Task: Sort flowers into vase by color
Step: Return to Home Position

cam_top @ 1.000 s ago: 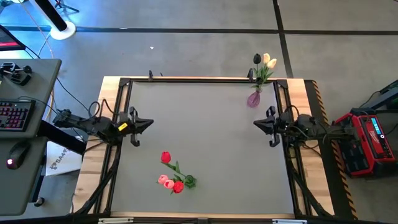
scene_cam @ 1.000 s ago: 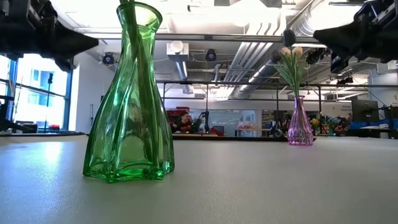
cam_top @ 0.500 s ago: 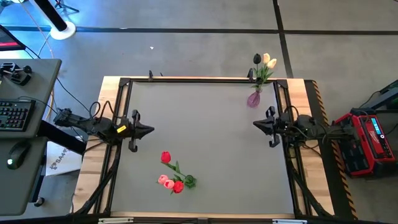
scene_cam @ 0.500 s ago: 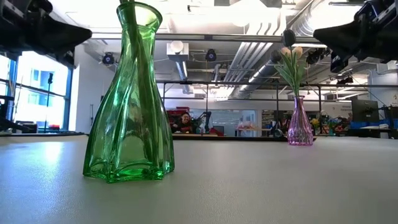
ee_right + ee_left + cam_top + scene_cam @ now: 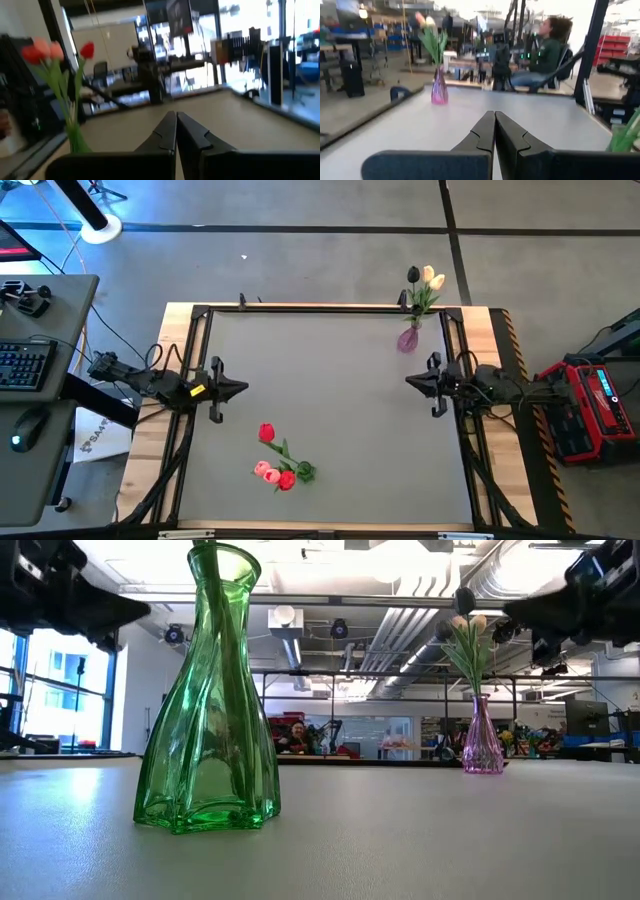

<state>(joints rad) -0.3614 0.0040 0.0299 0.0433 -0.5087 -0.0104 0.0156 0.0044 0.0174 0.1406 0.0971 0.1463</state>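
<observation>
A green glass vase (image 5: 208, 700) stands near the table's near edge and holds red and pink tulips (image 5: 278, 468), with one red head (image 5: 266, 432) leaning out. In the right wrist view this bunch (image 5: 59, 55) shows off to one side. A small purple vase (image 5: 408, 338) stands at the far right corner with cream and near-black tulips (image 5: 424, 278); the left wrist view shows the purple vase (image 5: 439, 88) too. My left gripper (image 5: 243, 388) hovers shut over the table's left side. My right gripper (image 5: 408, 381) hovers shut over its right side. Neither touches anything.
A black frame (image 5: 320, 308) runs round the grey tabletop (image 5: 340, 410). Bare tabletop lies between the two grippers. A desk with a keyboard (image 5: 22, 365) stands off to the left and a red case (image 5: 590, 405) to the right. A seated person (image 5: 545, 50) shows beyond the table.
My left gripper has drifted a little toward the table's near edge and stays shut. The vases and flowers have not moved.
</observation>
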